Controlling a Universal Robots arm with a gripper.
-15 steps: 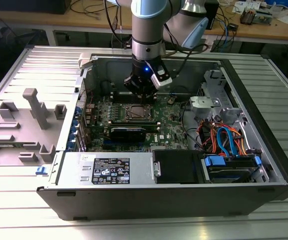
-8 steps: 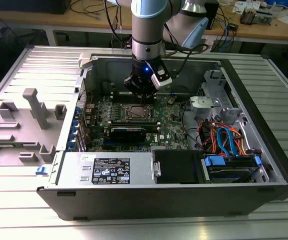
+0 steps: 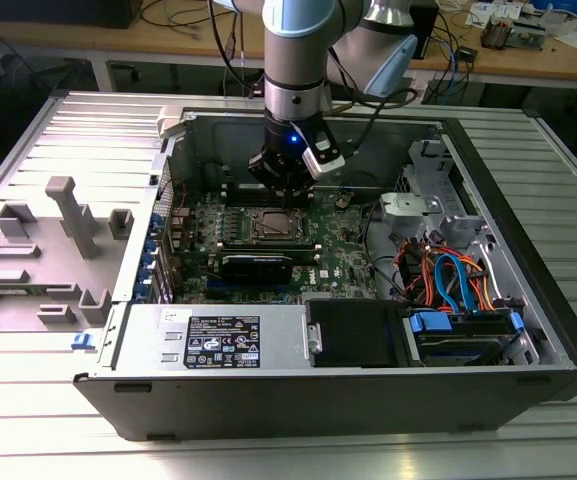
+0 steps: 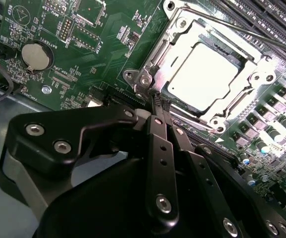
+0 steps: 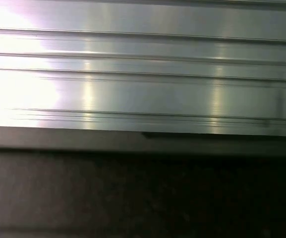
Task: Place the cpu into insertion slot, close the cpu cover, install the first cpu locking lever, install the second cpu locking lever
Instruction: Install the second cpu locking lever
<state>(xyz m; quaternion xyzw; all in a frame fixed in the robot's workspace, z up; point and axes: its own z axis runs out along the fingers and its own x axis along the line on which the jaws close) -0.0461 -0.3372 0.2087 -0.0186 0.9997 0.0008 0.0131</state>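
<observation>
Ribbed aluminium work table [image 3: 28, 130]: carries everything; its long grooved slats also show in the first wrist view [image 5: 143, 74].

Open computer case [image 3: 528, 300]: lies on its side on the table, side panel off, interior facing up.

Robot arm [image 3: 298, 60]: grey and silver, reaches straight down into the case over the far half of the board.

Power supply box [image 3: 218, 340]: silver, labelled, along the case's near wall.

Motherboard [image 3: 338, 260]: green, flat on the case floor; also in the second wrist view [image 4: 58, 25].

Grey plastic fixture [image 3: 68, 215]: upright posts and blocks, on the table toward the exterior view's left of the case.

Cable bundle [image 3: 448, 275]: orange and blue leads, at the case's end toward the exterior view's right.

Gripper [image 4: 157, 101]: black, fingers drawn together to a narrow tip with no visible gap and nothing clearly between them, the tip at one corner of the socket frame.

Cpu cover [image 4: 254, 79]: silver frame plate, lying closed and flat over the insertion slot [image 3: 276, 226] near the board's middle.

Cpu [image 4: 202, 74]: dull silver square, seated in the slot, showing through the cover's window.

Coin cell battery [image 4: 36, 57]: round, on the board, apart from the socket.
</observation>
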